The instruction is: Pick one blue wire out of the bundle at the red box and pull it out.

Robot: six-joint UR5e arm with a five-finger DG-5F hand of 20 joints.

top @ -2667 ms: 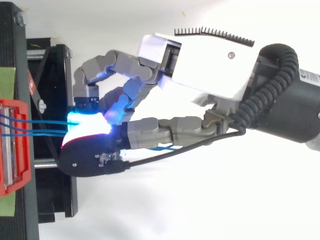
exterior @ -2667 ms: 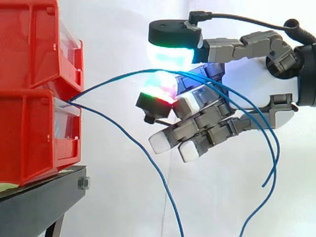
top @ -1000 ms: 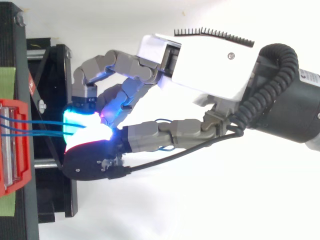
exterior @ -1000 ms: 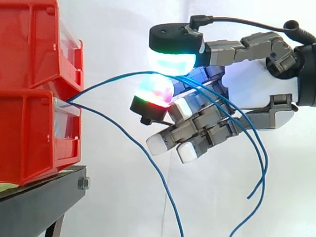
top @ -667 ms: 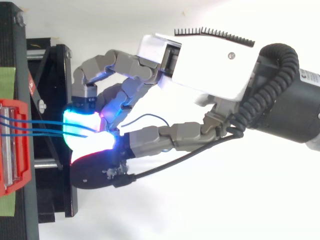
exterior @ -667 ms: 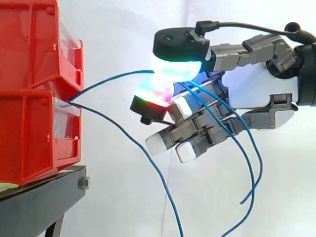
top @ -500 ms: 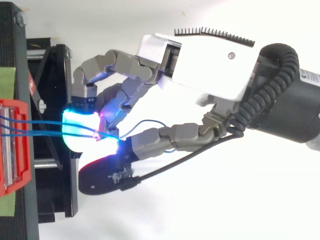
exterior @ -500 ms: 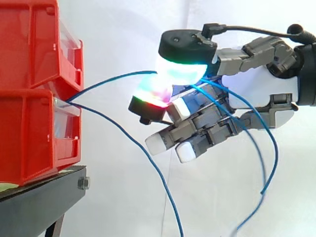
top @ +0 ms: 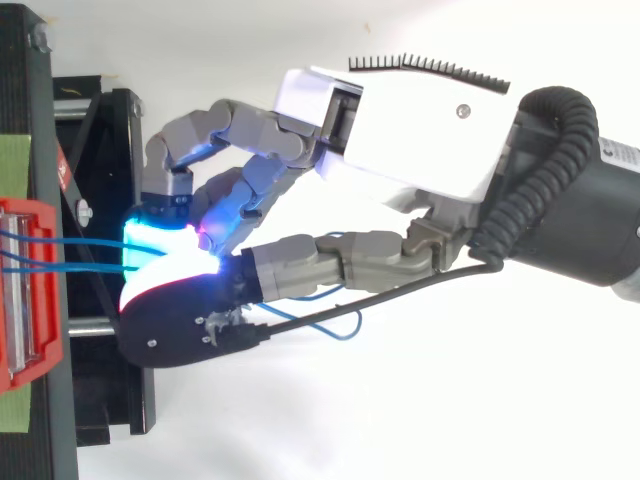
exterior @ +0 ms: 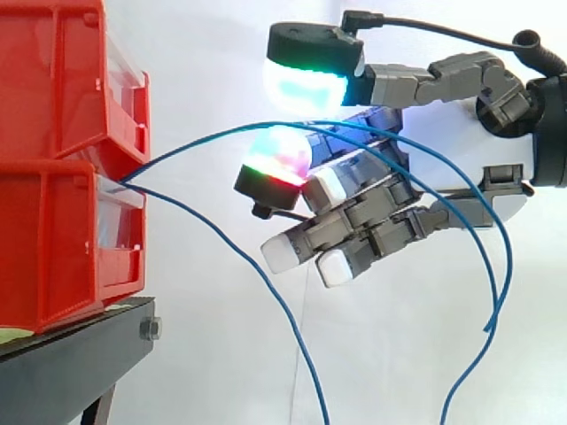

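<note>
Several thin blue wires come out of the gap between the two stacked red bins at the left. Two arch rightwards over a glowing fingertip of my hand and hang down behind it, their loose ends dangling at the lower right. A third blue wire droops away below the hand. The thumb's pad hovers above the fingertip with a small gap, and the wires pass through that gap unpinched. From above, the hand reaches left to the wires at the red box.
The bins sit on a black stand with a bolt at its corner. Its black frame lies under the fingertips in the top view. A white curtain backs everything. Open room lies right of and below the bins.
The thumb, pressed onto the fingertip and slid back toward the palm half a second ago, has lifted and moved forward again. The wires' loose ends swung to the right.
</note>
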